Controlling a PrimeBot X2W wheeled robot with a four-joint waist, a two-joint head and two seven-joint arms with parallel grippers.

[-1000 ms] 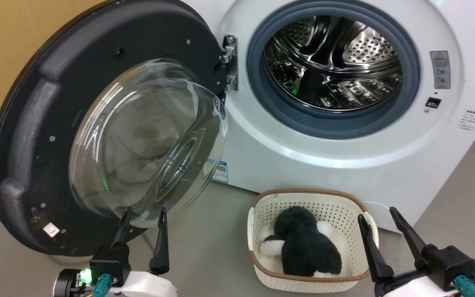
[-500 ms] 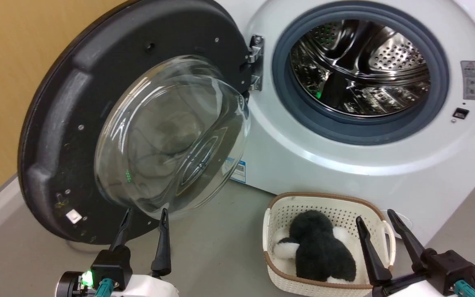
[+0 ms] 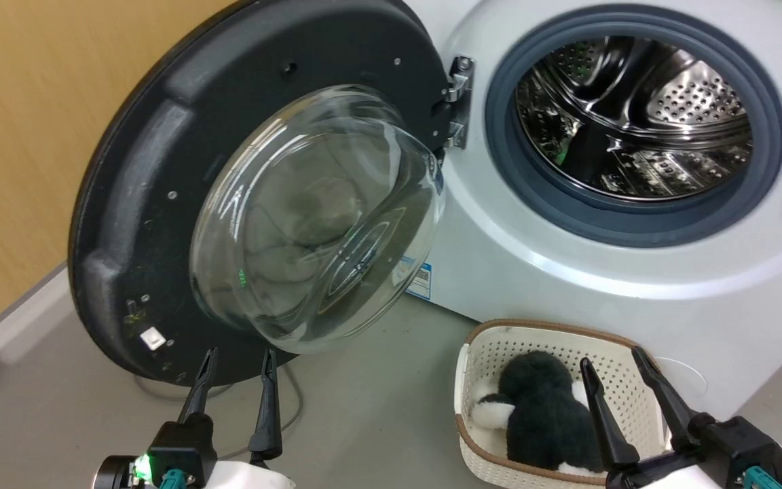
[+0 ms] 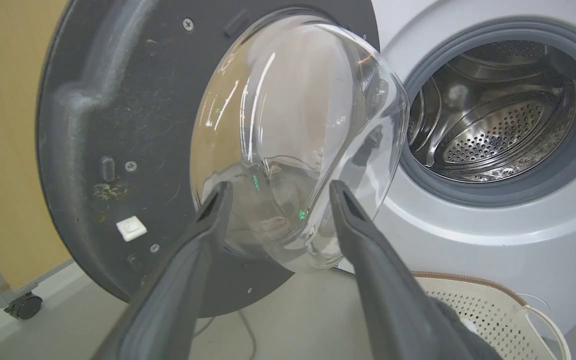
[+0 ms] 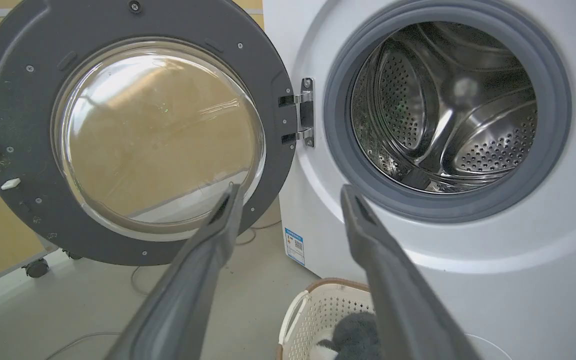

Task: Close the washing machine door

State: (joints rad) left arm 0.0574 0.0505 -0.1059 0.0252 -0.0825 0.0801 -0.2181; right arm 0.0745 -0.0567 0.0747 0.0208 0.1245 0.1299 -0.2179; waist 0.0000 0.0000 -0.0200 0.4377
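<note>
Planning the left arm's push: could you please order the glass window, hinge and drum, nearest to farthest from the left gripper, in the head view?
From the left gripper:
1. Glass window, just above its fingertips.
2. Hinge, higher up and to the right.
3. Drum, far right, set deepest.

Three near views toward the door point(image 3: 126, 204)

Bare floor point(image 3: 377, 407) lies open between the washing machine door point(image 3: 133, 204) and the laundry basket point(image 3: 482, 356).

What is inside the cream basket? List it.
A black-and-white plush toy lies in the cream basket. The right gripper covers part of it; anything beneath the toy is hidden.
</note>
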